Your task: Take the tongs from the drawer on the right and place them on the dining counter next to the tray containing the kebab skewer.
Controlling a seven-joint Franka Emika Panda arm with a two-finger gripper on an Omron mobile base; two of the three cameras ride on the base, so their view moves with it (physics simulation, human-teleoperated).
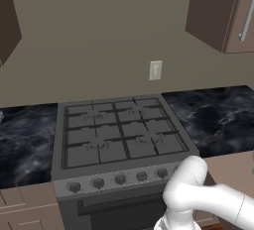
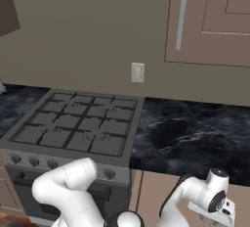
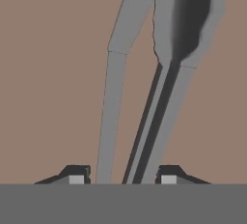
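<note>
In the hand view the silver-grey tongs point(image 3: 112, 121) lie on the light-brown floor of the drawer point(image 3: 48, 73). Their two long arms run from the top of the picture down between my fingertips point(image 3: 77, 175). My gripper point(image 3: 123, 175) straddles both arms near their lower end, with a jaw near each outer side. A dark shadow falls on the upper part of the right arm. In the right base view my arm bends down at the lower right, below the counter's front edge. The dining counter, the tray and the kebab skewer are out of view.
A grey gas stove point(image 1: 119, 135) with a row of knobs stands ahead. Black marble counter point(image 2: 195, 133) flanks it on both sides. Brown wall cabinets point(image 2: 210, 20) hang above on the right. A white outlet point(image 2: 138, 72) sits on the beige wall.
</note>
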